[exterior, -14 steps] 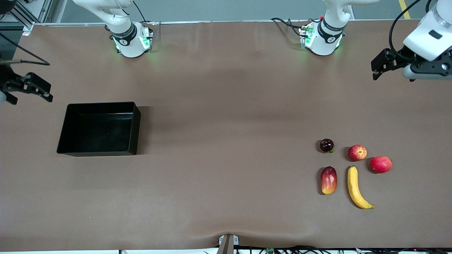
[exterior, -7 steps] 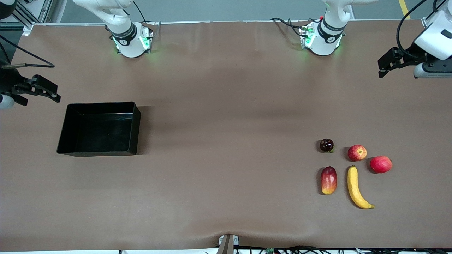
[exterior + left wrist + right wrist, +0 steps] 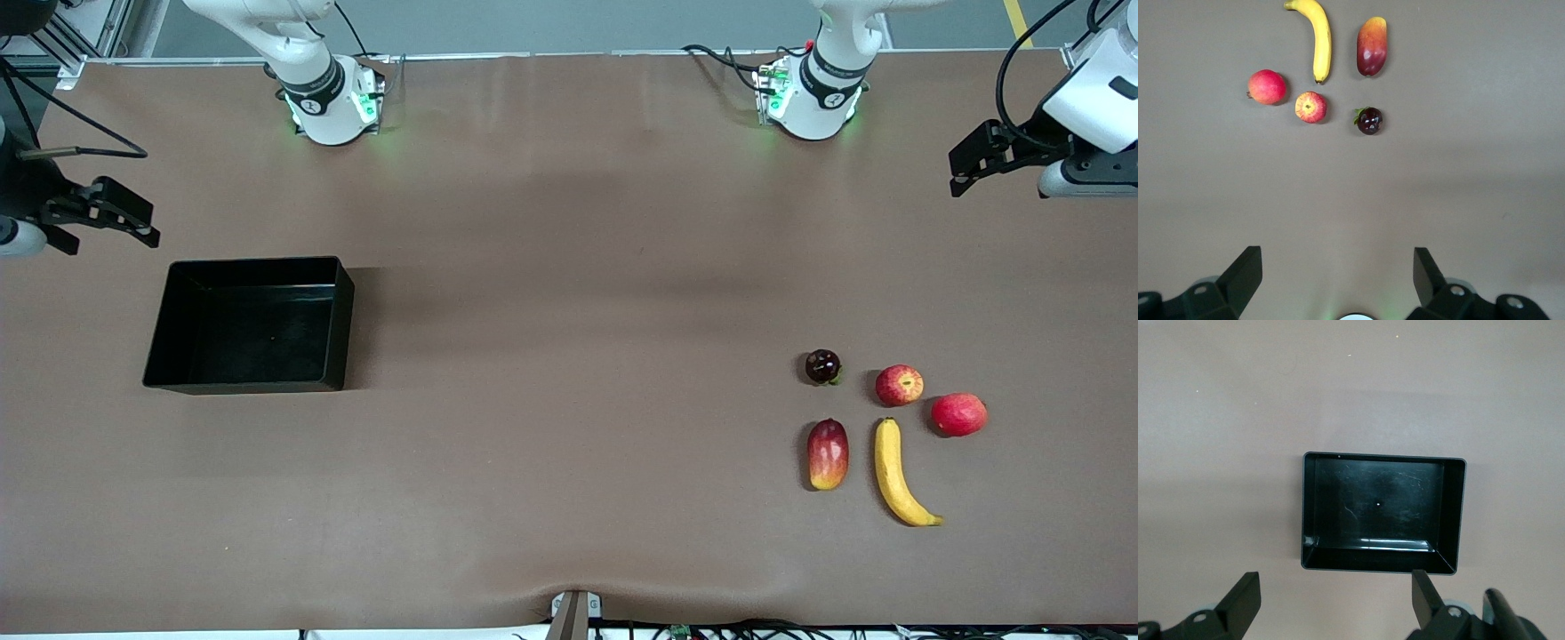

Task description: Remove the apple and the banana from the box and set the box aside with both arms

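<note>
The black box (image 3: 258,261) sits empty toward the right arm's end of the table. My right gripper (image 3: 140,222) hovers open and empty over the table beside it, and its wrist view shows the box (image 3: 1455,513) ahead of the open gripper (image 3: 1335,593). The fruits lie toward the left arm's end: maroon fruit (image 3: 822,366), apple (image 3: 899,385), round red fruit (image 3: 958,414), mango (image 3: 828,454), banana (image 3: 896,473). My left gripper (image 3: 958,169) hovers open and empty. Its wrist view (image 3: 1336,273) shows banana (image 3: 1319,37), mango (image 3: 1371,45), red fruit (image 3: 1267,87), apple (image 3: 1311,107), maroon fruit (image 3: 1369,121).
A brown cover (image 3: 569,267) spreads over the whole table. The right arm's base (image 3: 329,98) and the left arm's base (image 3: 809,93) stand at the table's edge farthest from the front camera. A small fixture (image 3: 573,612) sits at the nearest edge.
My right gripper has moved a little toward the box. My left arm has drawn back slightly toward its end of the table. The fruits and the box have not moved.
</note>
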`<action>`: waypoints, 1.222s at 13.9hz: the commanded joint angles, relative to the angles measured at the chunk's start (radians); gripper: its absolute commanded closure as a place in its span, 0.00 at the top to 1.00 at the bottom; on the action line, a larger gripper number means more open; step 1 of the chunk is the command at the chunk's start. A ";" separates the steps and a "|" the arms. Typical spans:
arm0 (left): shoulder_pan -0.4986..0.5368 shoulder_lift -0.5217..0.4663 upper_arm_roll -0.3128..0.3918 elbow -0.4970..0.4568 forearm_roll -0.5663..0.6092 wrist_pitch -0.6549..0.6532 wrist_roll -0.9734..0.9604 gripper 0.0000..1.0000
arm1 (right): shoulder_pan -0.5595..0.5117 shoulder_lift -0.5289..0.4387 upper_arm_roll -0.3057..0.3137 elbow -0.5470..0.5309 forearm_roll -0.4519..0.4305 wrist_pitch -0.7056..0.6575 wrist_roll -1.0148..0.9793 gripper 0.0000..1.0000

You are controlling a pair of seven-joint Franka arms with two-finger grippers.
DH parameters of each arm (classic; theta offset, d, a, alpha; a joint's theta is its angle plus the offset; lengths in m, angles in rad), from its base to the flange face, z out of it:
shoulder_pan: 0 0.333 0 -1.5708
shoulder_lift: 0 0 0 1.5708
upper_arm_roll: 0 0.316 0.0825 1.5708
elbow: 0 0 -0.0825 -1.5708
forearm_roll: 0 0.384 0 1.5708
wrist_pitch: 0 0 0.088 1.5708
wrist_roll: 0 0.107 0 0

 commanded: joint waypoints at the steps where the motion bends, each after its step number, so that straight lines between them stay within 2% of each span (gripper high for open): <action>1: 0.013 0.000 -0.007 0.000 -0.042 0.005 -0.007 1.00 | -0.018 -0.020 0.001 -0.022 0.010 0.010 0.012 1.00; 6: 0.010 0.000 -0.007 0.001 -0.039 0.000 -0.015 1.00 | -0.019 -0.005 0.000 0.018 0.009 0.012 0.012 1.00; 9: 0.007 0.002 -0.019 -0.002 -0.038 -0.005 -0.087 1.00 | -0.021 0.007 0.001 0.051 0.007 0.012 0.010 1.00; 17: 0.015 0.014 -0.030 0.018 -0.027 -0.003 -0.087 1.00 | -0.027 0.006 0.000 0.052 -0.003 0.009 0.010 1.00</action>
